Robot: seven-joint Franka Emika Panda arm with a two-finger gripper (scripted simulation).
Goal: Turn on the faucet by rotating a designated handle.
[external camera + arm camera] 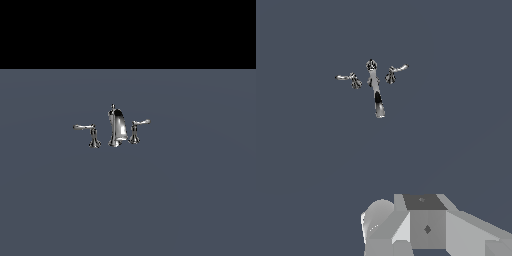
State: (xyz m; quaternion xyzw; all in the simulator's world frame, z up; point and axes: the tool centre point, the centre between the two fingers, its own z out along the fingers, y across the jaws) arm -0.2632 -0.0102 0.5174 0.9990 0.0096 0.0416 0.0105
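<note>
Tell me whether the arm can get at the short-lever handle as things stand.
Probably yes. The handle stands apart from the spout, with its lever pointing away from it. In the wrist view nothing lies between the arm and the faucet. The arm is some way off.

Arm cut off, fingers unseen

We see only part of the arm (426, 227), cut by the wrist view's edge; its fingers stay out of frame, and the handle (136, 131) is too small for detail.
</note>
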